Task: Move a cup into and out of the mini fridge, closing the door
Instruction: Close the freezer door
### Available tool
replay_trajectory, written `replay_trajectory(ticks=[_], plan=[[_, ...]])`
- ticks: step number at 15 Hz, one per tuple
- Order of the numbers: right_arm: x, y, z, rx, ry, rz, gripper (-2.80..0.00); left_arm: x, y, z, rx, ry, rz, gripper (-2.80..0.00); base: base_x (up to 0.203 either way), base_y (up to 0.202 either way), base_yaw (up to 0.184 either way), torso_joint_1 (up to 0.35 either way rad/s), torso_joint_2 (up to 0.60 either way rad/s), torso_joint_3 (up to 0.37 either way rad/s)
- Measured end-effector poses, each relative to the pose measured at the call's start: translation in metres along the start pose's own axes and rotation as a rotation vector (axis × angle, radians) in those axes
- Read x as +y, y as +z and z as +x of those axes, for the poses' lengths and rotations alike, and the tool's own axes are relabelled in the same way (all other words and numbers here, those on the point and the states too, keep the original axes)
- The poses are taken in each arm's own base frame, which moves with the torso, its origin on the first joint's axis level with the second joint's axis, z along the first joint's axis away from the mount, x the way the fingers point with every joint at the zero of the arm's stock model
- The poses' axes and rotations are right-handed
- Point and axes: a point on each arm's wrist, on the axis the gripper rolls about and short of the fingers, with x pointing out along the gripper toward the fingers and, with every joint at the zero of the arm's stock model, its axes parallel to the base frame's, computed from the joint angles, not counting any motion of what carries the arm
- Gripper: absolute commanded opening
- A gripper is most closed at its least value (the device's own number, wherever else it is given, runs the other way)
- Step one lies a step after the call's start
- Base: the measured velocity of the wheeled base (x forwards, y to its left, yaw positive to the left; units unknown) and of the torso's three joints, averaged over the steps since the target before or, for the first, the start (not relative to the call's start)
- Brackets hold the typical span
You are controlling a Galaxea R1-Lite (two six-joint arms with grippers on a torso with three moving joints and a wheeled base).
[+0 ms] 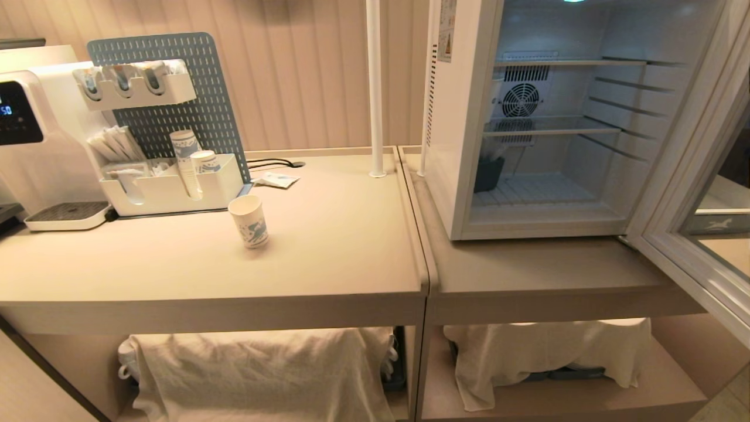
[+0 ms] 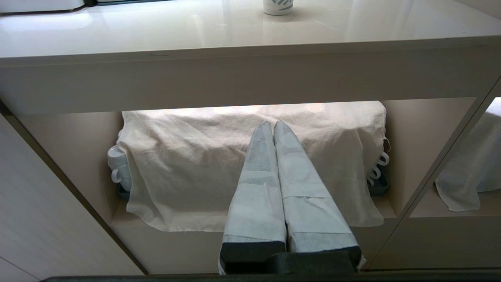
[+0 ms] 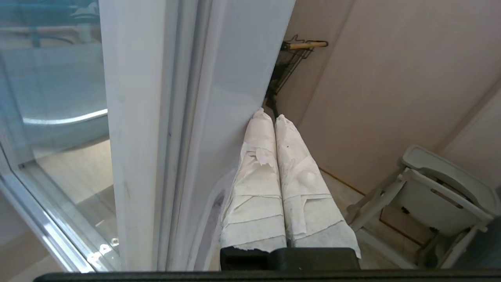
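A pale counter [image 1: 328,258] ran across the scene in front of a ribbed beige wall, built as two units joined side by side, each with a lower shelf holding items draped in white cloth [image 1: 263,369].

The cup [image 1: 249,221] stood upright on the left unit, alone on bare surface, just in front of a white organiser tray [image 1: 170,190] that held taller stacks of like-patterned cups [image 1: 184,158]. A blue pegboard [image 1: 176,88] rose behind the tray, and a white drink machine [image 1: 29,129] with a black screen sat at the far left.

The mini fridge [image 1: 457,146] occupied the right unit, well apart from the cup. Its interior was lit, with wire shelves, a round rear fan and a dark container low at the back left. The door [image 1: 697,193] stood swung wide open on the right side (glass pane facing outward, pale frame around it).

The right gripper [image 3: 274,117] had its wrapped fingers pressed together with nothing between them, their tips just beside the outer face of the door frame. The left gripper [image 2: 273,126] was likewise closed and empty, positioned low in front of the left unit's cloth-covered shelf.
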Motion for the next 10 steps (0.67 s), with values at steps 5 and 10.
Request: replay_trajectory(ticks=[5,10], plan=[[-0.007,-0.002,-0.013,-0.024,0.013,-0.019,-2.8,0.0,0.0,0.0,0.0,0.0,0.0,-2.8,0.0,0.0,0.0,0.0,0.0,0.0],[-0.013,-0.005,-0.024,-0.035,0.052,-0.021,-2.8,0.0,0.0,0.0,0.0,0.0,0.0,-2.8,0.0,0.0,0.0,0.0,0.0,0.0]])
